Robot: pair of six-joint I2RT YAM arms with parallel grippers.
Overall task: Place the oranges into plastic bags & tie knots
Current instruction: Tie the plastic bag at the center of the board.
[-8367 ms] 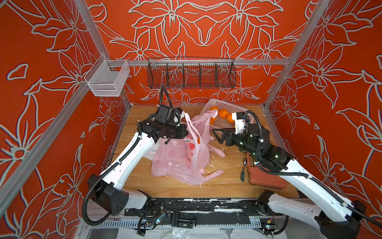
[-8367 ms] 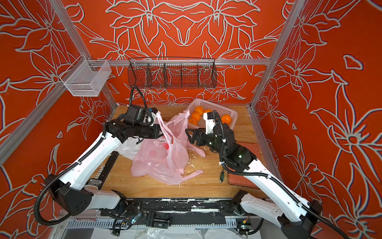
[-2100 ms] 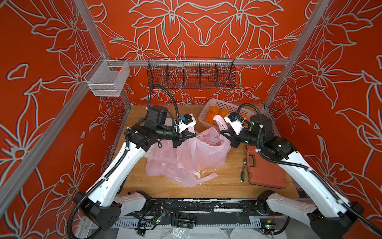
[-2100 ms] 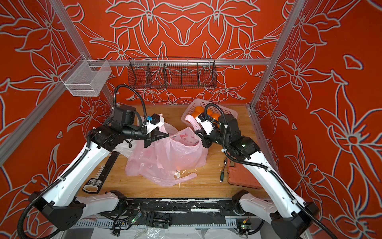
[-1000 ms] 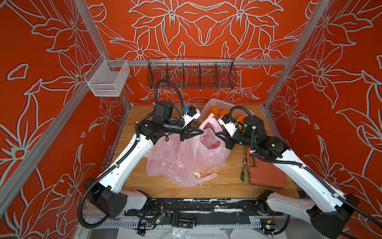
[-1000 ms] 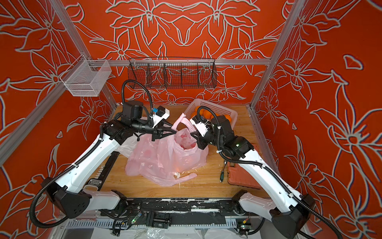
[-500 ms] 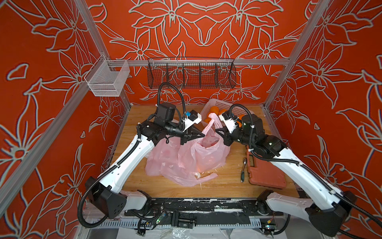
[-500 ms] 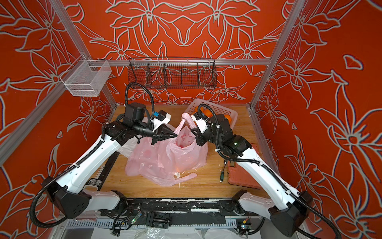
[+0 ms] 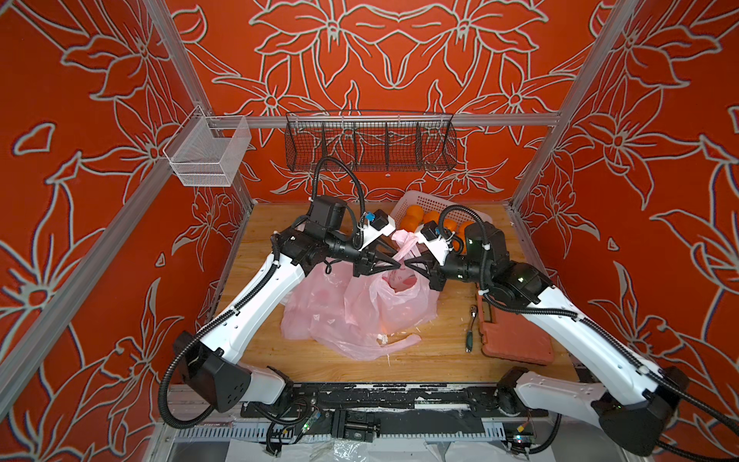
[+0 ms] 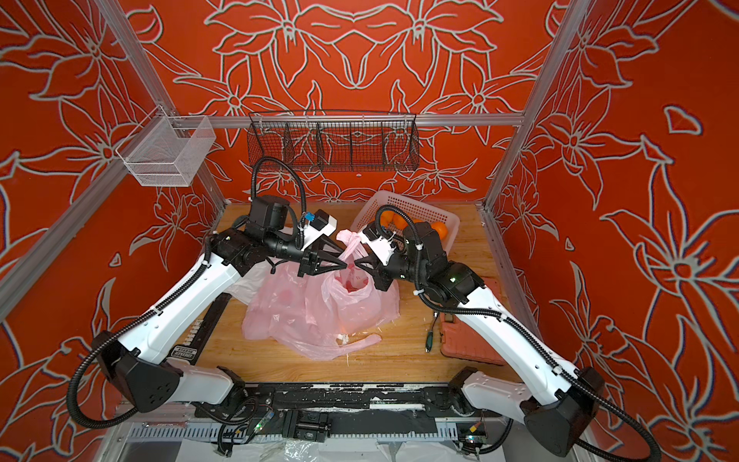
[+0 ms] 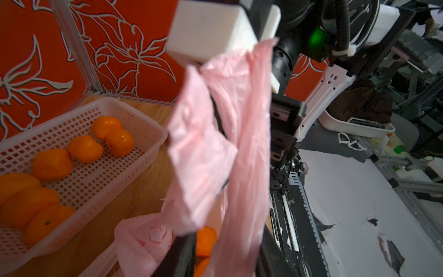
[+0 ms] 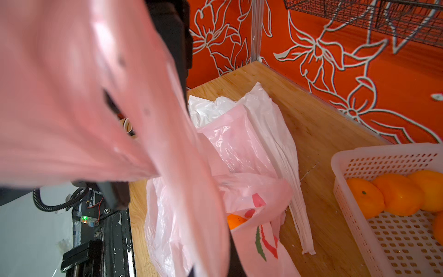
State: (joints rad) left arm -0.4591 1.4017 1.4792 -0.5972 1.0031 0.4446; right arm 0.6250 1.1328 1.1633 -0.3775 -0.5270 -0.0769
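1. The pink bag [image 9: 396, 308] stands in the middle of the table [image 9: 440, 356] with at least one orange [image 12: 235, 220] inside. More oranges [image 9: 416, 218] lie in the white basket [image 10: 416, 205] just behind it.
2. The handles [image 9: 406, 244] are raised above the bag, between the two arms.
3. The right gripper [image 9: 414, 266] is pressed together and seems to pinch the handles.
4. The left gripper [image 9: 390, 262] has its fingers spread, and a handle strip hangs loosely between them.
5. Risk: no tight knot is visible. If the left fingers close beside the strip, it can slide away and the loop opens.
6. Risk: the plastic hangs close to the right wrist camera. A hard pull may snag or tear it, or tip the bag so the fruit rolls out.
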